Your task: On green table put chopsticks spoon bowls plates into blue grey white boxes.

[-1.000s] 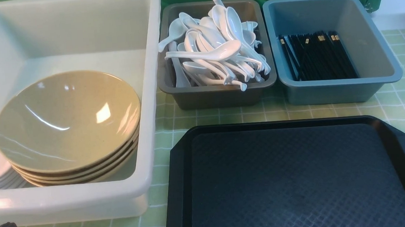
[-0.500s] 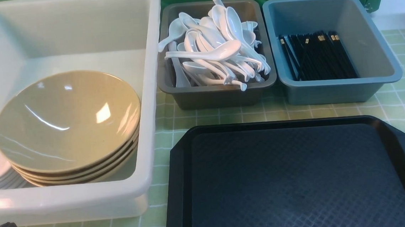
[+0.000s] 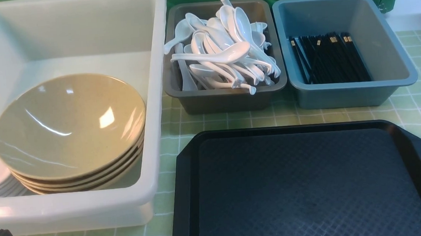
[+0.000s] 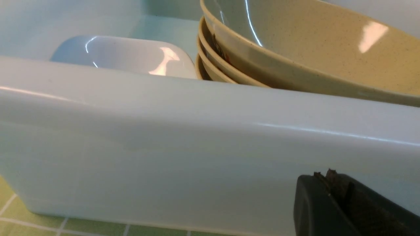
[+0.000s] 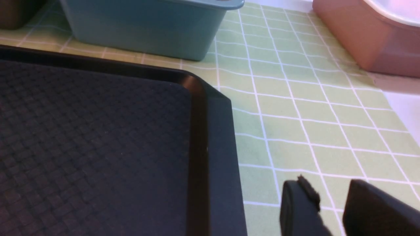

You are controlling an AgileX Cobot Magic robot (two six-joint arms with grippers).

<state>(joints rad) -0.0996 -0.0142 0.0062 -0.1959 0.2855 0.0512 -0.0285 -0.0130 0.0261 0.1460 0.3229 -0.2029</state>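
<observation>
Left claw (image 4: pixel 331 183) pinched shut, right claw (image 5: pixel 331 203) parted, empty; glossy tan round bowls (image 3: pixel 69 126) look slippery, so grip their rims.

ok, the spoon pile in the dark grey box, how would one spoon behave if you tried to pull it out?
The white spoons look glossy, so probably slippery in the fingers. They lie tangled, handles crossing, so lifting one would likely drag or shift neighbours. Several poke above the dark grey box rim, so a nudge might tip one out.
</observation>
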